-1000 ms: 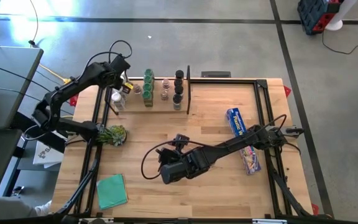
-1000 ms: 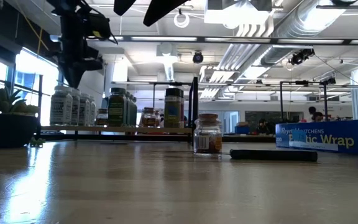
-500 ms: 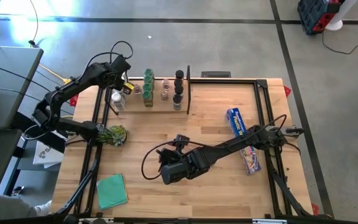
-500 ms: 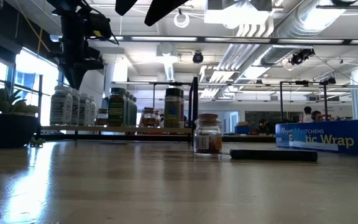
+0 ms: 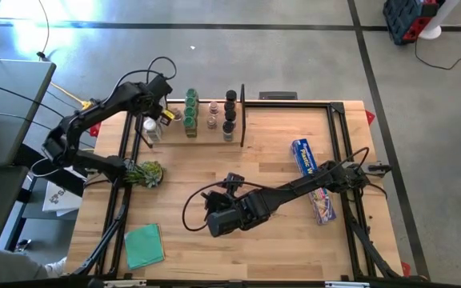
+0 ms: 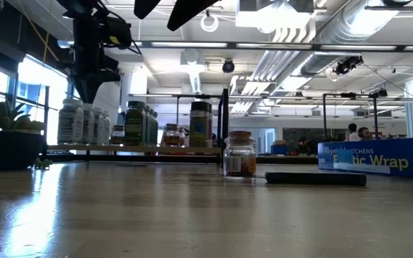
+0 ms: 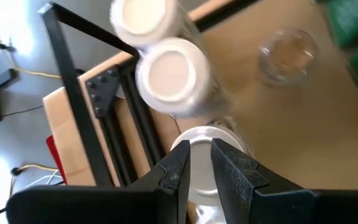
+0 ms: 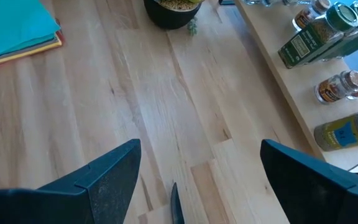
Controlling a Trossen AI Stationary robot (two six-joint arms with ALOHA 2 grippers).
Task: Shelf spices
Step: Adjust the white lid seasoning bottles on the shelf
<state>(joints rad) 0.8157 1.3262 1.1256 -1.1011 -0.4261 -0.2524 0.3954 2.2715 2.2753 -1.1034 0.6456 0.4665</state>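
The shelf (image 5: pixel 206 138) runs along the table's far left, with a black rod at each end. On it stand white-capped jars (image 5: pixel 149 128), green-capped jars (image 5: pixel 190 112) and black-capped jars (image 5: pixel 230 108). My left gripper (image 7: pixel 200 165) is slightly open and points down right over a white cap (image 7: pixel 199 138) at the shelf's left end. One brown-capped jar (image 6: pixel 239 154) stands alone on the tabletop; my right arm hides it in the high view. My right gripper (image 5: pixel 213 224) hangs wide open over bare wood at the table's middle. My left gripper's fingertips (image 6: pixel 84 97) are level with the tops of the white-capped jars (image 6: pixel 70 122). I cannot tell whether they touch the cap below them.
A blue wrap box (image 5: pixel 304 157) lies at the right. A dark-handled knife (image 6: pixel 314 178) lies beside the lone jar. A potted plant (image 5: pixel 145 173) and a green pad (image 5: pixel 144 244) sit on the left.
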